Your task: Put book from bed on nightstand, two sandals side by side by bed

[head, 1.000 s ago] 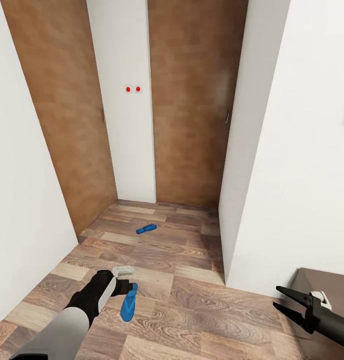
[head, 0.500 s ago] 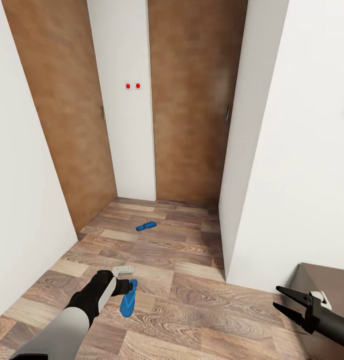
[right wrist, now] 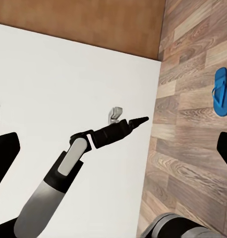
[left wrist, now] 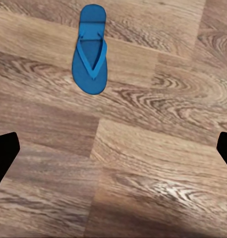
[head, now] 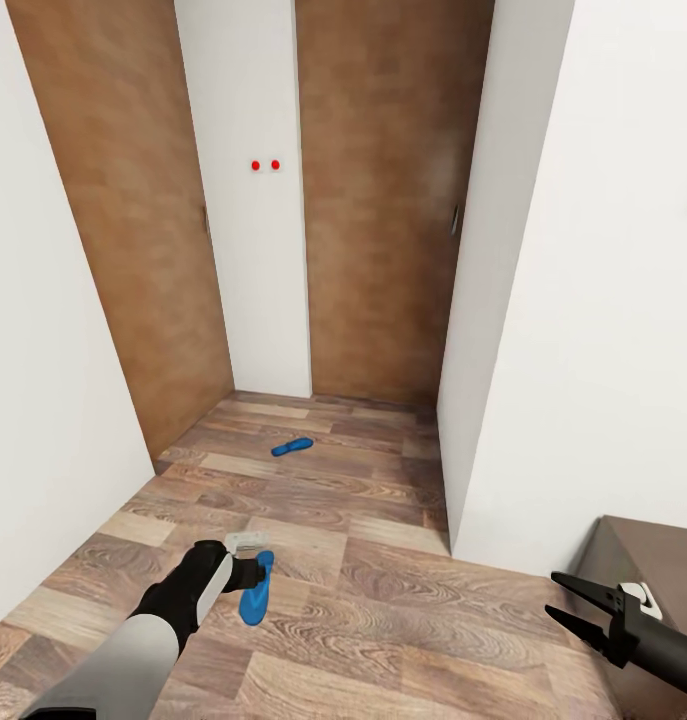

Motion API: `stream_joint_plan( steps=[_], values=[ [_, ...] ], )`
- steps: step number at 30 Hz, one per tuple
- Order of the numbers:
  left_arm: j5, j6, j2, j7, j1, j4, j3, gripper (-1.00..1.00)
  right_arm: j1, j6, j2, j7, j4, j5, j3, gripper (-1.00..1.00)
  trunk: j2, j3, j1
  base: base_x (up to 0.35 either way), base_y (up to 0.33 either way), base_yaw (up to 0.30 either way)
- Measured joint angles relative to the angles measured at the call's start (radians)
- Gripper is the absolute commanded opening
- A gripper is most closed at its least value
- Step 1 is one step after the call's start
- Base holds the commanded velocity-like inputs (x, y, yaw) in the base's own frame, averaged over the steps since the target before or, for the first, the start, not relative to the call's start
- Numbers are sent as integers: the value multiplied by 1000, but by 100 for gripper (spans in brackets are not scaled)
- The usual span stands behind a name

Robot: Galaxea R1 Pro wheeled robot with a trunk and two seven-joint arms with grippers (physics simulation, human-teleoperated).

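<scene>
Down at the floor's near left, the left end effector hangs low over one blue sandal, its fingers spread wide and holding nothing — the sandal lies flat on the planks. Farther in, near the wooden doors, the second sandal lies well apart from the first. At the right, the right end effector is wide too — empty, beside a dark nightstand.

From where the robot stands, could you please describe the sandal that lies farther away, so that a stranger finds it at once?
Look to the far end of the wood-plank floor, just before the white wall strip between two brown door panels. There lies a flat bright blue sandal, alone. The other blue sandal lies right by the left gripper.
</scene>
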Motion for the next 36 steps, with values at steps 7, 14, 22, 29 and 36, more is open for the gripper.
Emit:
stream_joint_plan(
  steps=[7, 14, 22, 29, 36],
  values=[
    [0, 0, 0, 0, 0, 0, 0, 100, 0, 0, 0, 0, 0, 0, 0, 100, -49, -22, 27, 0, 0, 0],
    [0, 0, 0, 0, 0, 0, 0, 100, 0, 0, 0, 0, 0, 0, 0, 100, -98, -44, 54, 0, 0, 0],
    [0, 0, 0, 0, 0, 0, 0, 100, 0, 0, 0, 0, 0, 0, 0, 100, -134, -71, 74, 0, 0, 0],
    [0, -5, -4, -1, 0, 0, 0, 100, 0, 0, 0, 0, 0, -1, 0, 100, -134, -71, 74, 5, 0, 0],
    [-2, -69, -5, -1, 0, 30, 0, 100, 0, 0, 1, 0, 0, -1, 0, 100, -134, -71, 74, 229, 0, 0]
  ],
)
